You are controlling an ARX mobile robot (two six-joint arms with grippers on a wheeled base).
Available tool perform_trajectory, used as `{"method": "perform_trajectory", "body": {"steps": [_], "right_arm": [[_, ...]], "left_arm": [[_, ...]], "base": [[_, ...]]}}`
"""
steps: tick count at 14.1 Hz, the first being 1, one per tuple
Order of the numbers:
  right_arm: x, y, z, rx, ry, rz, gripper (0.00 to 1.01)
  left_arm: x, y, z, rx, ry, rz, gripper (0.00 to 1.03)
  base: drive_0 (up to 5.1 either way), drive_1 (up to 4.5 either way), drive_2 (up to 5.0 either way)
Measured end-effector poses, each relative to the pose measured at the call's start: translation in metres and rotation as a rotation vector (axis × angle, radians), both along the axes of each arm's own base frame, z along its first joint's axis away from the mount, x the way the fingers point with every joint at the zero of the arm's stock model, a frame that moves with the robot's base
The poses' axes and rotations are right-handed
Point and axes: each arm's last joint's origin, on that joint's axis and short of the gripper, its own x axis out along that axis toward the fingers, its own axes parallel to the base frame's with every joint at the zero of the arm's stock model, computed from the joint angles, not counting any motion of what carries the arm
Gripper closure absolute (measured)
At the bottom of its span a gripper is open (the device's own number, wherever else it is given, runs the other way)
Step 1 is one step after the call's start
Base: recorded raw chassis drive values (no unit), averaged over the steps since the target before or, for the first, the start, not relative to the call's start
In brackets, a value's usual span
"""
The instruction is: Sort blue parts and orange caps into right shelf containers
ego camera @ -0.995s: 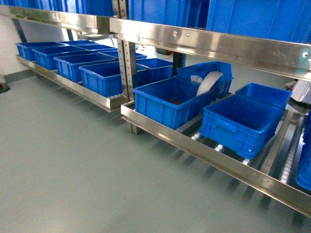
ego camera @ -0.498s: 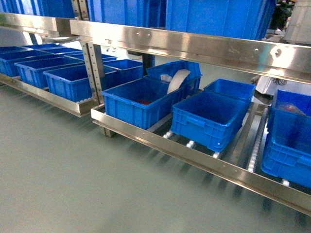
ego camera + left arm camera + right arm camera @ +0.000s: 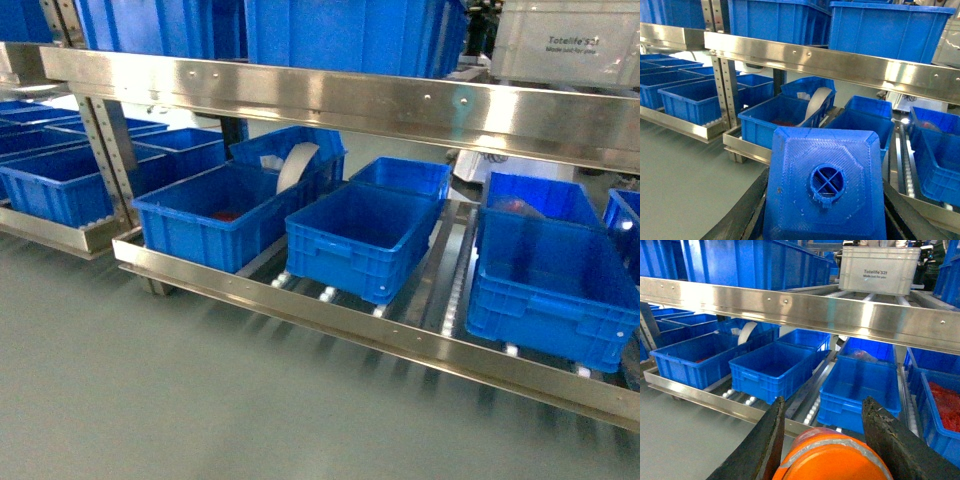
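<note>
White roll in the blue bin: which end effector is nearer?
Left, probably. The white roll is ahead of the left end effector, far leftward from the right end effector.

Bright, even overhead light; soft glare streaks along my shelf's steel front rail. Head view mostly sharp, with no marked motion blur. The orange cap and blue part sit soft-focused close to my wrist lenses.

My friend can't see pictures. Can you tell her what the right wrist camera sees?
The right gripper holds an orange cap between its dark fingers, close to the camera. Behind it, a steel shelf holds open blue bins on white rollers, and a grey crate sits on the level above.
</note>
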Motion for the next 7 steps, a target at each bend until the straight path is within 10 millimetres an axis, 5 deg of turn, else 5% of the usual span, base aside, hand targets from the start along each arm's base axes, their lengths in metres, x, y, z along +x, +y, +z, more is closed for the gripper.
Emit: {"method": "perform_trajectory", "body": {"steps": [2,7], "right_arm": [[0.0000,0.0000,0.0000,0.000,0.000,0.000,0.60],[0.0000,-0.0001,0.0002,0.000,-0.002,-0.003,0.60]], "left_arm": [[0.0000,0.0000,-0.0001,0.000,0.001,0.000,0.58],[-0.0001,-0.0002,0.0003,0.000,-0.002,-0.001,0.58]], "base": [[-1.5,-1.47,-1.5],[-6.0,2.53,-0.9]]}}
